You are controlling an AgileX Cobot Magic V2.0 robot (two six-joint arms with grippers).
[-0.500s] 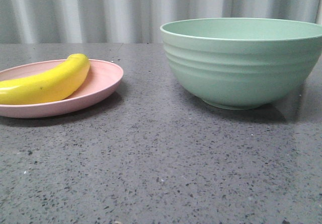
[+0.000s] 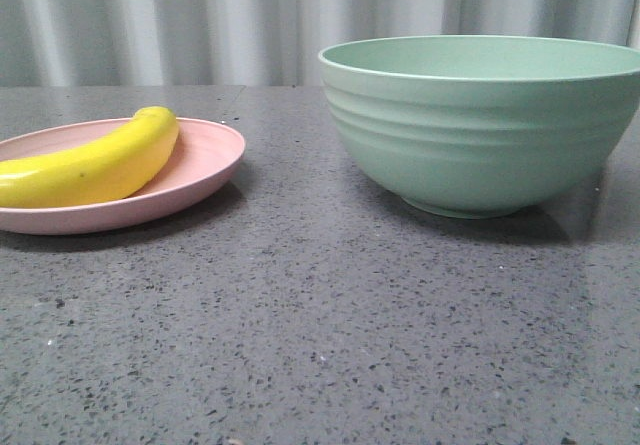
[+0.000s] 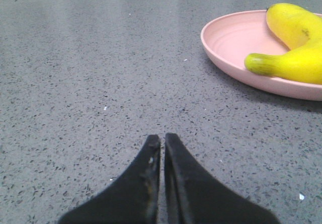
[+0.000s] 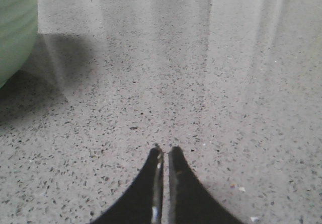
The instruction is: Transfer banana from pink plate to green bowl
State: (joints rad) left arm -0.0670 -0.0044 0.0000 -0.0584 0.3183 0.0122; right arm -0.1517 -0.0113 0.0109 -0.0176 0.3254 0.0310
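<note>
The yellow banana (image 2: 95,165) lies across the pink plate (image 2: 205,160) at the left of the front view. The green bowl (image 2: 480,125) stands upright at the right and nothing shows inside it from this low angle. Neither gripper shows in the front view. In the left wrist view my left gripper (image 3: 162,138) is shut and empty, low over the table, with the plate (image 3: 236,43) and banana (image 3: 297,48) apart from it. In the right wrist view my right gripper (image 4: 165,149) is shut and empty, with the bowl's wall (image 4: 15,27) at the picture's edge.
The grey speckled table (image 2: 320,335) runs between plate and bowl. A pale corrugated wall (image 2: 200,20) stands behind the table.
</note>
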